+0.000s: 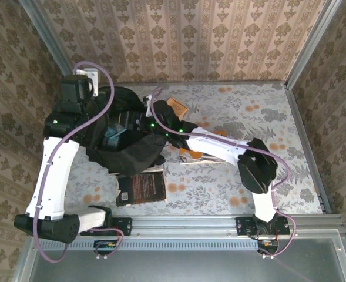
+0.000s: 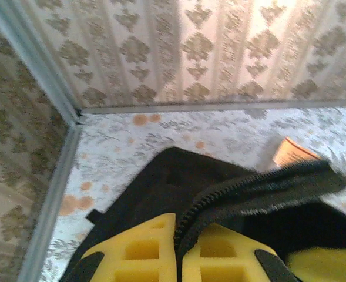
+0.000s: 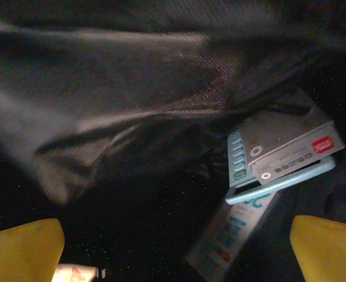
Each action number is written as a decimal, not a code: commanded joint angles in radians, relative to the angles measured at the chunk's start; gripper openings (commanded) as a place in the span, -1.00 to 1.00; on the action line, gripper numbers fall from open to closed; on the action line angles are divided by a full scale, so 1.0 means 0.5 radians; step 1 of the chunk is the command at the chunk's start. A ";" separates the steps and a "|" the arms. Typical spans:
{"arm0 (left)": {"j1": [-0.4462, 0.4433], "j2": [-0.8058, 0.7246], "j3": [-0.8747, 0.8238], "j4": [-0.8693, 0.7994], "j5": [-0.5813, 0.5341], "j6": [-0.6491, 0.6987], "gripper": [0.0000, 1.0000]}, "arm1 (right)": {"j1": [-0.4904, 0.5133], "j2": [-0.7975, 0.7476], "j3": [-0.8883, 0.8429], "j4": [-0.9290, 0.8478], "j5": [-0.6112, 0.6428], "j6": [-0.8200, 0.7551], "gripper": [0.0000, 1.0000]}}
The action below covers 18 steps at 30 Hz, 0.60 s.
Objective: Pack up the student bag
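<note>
A dark book (image 1: 140,188) lies on the table (image 1: 249,111), just in front of the student bag (image 1: 123,150). The left pincer (image 2: 180,238) is clamped on the bag's zip edge (image 2: 249,188). The right pincer (image 3: 173,252) is inside the bag, wide apart, near a calculator (image 3: 281,155).

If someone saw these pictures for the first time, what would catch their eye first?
The large black soft fabric backpack sits left of centre on the floral table. The left gripper pinches its zipper edge, while the open right gripper hangs inside above light blue and grey items. A dark-covered book lies on the table near the front edge.
</note>
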State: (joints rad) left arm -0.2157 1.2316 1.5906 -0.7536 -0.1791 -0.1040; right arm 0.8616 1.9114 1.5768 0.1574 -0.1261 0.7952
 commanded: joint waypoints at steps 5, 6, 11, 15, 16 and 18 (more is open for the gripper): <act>0.155 0.035 0.125 0.265 -0.190 0.026 -1.00 | -0.046 -0.473 -0.284 -0.319 0.044 -0.527 1.00; 0.155 0.024 0.089 0.273 -0.181 0.021 -1.00 | -0.065 -0.513 -0.344 -0.305 0.043 -0.533 1.00; 0.155 -0.039 -0.164 0.343 -0.016 -0.056 -1.00 | -0.296 -0.722 -0.768 -0.111 -0.073 -0.373 1.00; 0.153 -0.084 -0.400 0.387 0.190 -0.168 -1.00 | -0.446 -0.863 -1.037 -0.013 -0.164 -0.363 1.00; 0.152 -0.086 -0.459 0.401 0.272 -0.197 -1.00 | -0.472 -0.899 -1.097 0.029 -0.214 -0.368 1.00; 0.147 -0.083 -0.551 0.450 0.465 -0.261 -1.00 | -0.506 -0.914 -1.143 0.092 -0.367 -0.365 1.00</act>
State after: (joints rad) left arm -0.1486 1.2156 1.3563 -0.6243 -0.0761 -0.1665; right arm 0.6125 1.5082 1.0393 0.1261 -0.1875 0.6060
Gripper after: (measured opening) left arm 0.060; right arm 0.999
